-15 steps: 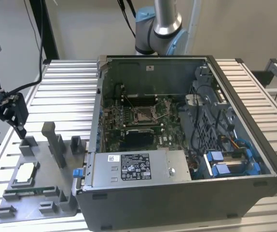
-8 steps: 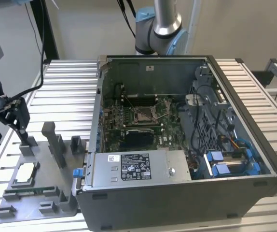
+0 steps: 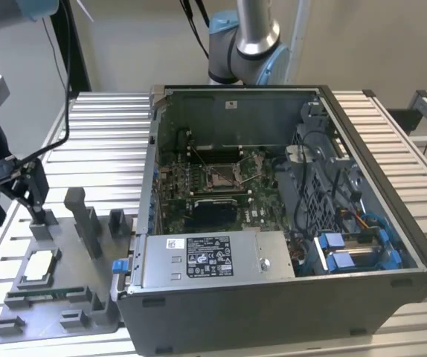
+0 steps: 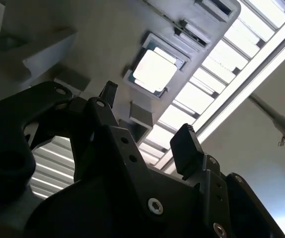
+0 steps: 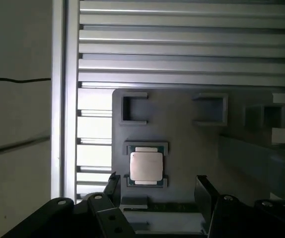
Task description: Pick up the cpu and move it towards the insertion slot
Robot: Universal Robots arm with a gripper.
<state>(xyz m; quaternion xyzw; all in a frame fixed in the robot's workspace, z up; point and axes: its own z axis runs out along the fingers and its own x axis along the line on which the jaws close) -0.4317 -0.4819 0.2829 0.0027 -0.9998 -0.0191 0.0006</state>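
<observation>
The cpu [image 3: 39, 265] lies flat in a recess of the grey tray [image 3: 76, 277], at the exterior view's left; its pale metal top faces up. My gripper [image 3: 30, 199] hangs above the tray's far end, behind the cpu and apart from it. In both wrist views the fingers stand open with nothing between them, and the cpu [image 5: 146, 166] [image 4: 155, 71] lies just beyond the fingertips [image 5: 204, 191]. The insertion slot [image 3: 221, 176] sits on the green motherboard inside the open computer case, far to the exterior view's right of the gripper.
A long green memory stick [image 3: 44, 295] lies in the tray near its front edge. Tall grey posts [image 3: 87, 223] rise from the tray beside the gripper. The case wall [image 3: 152, 171] stands between tray and motherboard. A black block [image 3: 213, 213] sits in front of the slot.
</observation>
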